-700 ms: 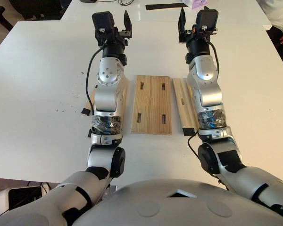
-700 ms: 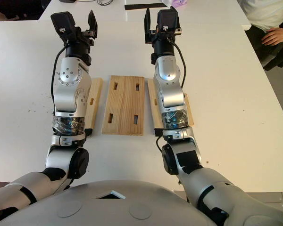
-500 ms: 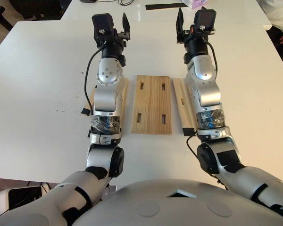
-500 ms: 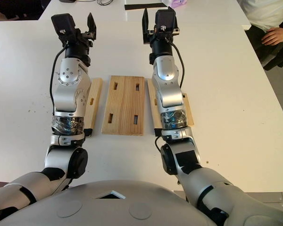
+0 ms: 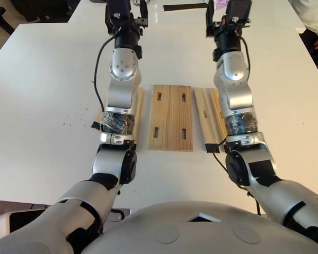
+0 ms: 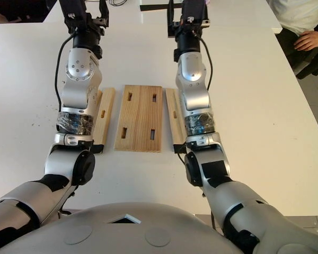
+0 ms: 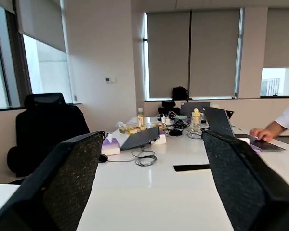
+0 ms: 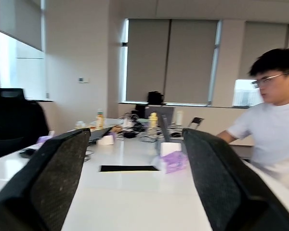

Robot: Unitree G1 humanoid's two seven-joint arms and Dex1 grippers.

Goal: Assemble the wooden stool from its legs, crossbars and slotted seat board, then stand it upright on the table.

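Slotted seat board (image 5: 170, 117) lies flat (four slots), flanked by left plank (image 6: 106, 116) and right plank (image 5: 202, 120), perhaps legs.

White table (image 5: 42, 79) with seat board (image 5: 170, 117) and planks (image 5: 201, 126)

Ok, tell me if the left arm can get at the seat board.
Probably yes: nothing covers the seat board, and the left gripper is open and empty, though it sits well beyond the board and must draw back.
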